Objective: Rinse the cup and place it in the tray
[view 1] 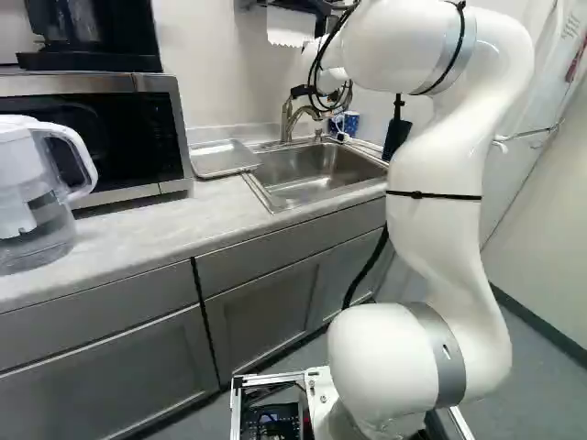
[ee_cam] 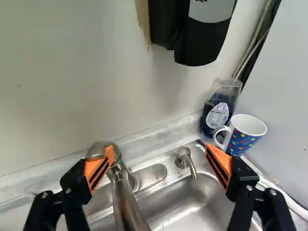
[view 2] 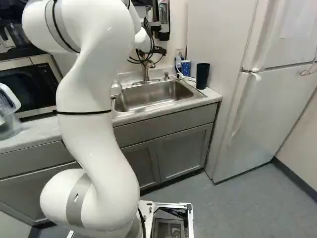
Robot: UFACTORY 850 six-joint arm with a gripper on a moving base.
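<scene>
Black, orange-padded two-finger gripper (ee_cam: 160, 148) is held spread and empty, presumably for grasping. Blue dotted mug (ee_cam: 239, 144) is parked beyond the fingertip farther from the curved metal faucet (ee_cam: 127, 204), likely for rinsing.

You can read no lettering or numbers here. In your wrist view, the pale label (ee_cam: 217, 115) on the blue bottle (ee_cam: 207, 126) carries print too small to make out, and the dark wall dispenser (ee_cam: 196, 47) has marks on its grey panel (ee_cam: 211, 10), cut off and illegible to you.
</scene>
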